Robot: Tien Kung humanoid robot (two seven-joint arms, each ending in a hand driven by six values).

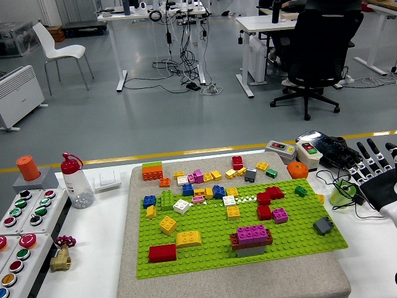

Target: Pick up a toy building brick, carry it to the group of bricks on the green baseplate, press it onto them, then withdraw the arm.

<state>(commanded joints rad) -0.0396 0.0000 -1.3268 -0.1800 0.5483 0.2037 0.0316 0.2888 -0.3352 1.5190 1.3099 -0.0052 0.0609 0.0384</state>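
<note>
Sitting nearest on the green baseplate (217, 248), toward its left: a red brick (162, 252) and a yellow sloped brick (188, 238). Standing just right of those, near the plate's middle: the group of bricks (251, 239), magenta on top, dark red under it and grey at the base, all touching. Lying near the right edge: a grey brick (323, 225), tilted and apart from the rest. Hovering off the plate's right side, at the picture's right edge: the right hand (378, 175), fingers spread wide and holding nothing, well apart from the stack. Not showing anywhere: the left hand. Scattering farther back across the plate: red bricks (268, 202), a magenta brick (280, 215), a small green brick (301, 191), plus yellow, blue and white pieces; most likely candidates for picking being the loose ones on the right, nearest the hand. Judging handling: hard, light plastic, stiff and somewhat slick, unlikely to break; best pinching across two flat side walls, leaving the studded top free and the hollow underside facing down for pressing. Resting beyond the plate's far right corner: an orange ball (298, 170) beside a button box (309, 151).
</note>
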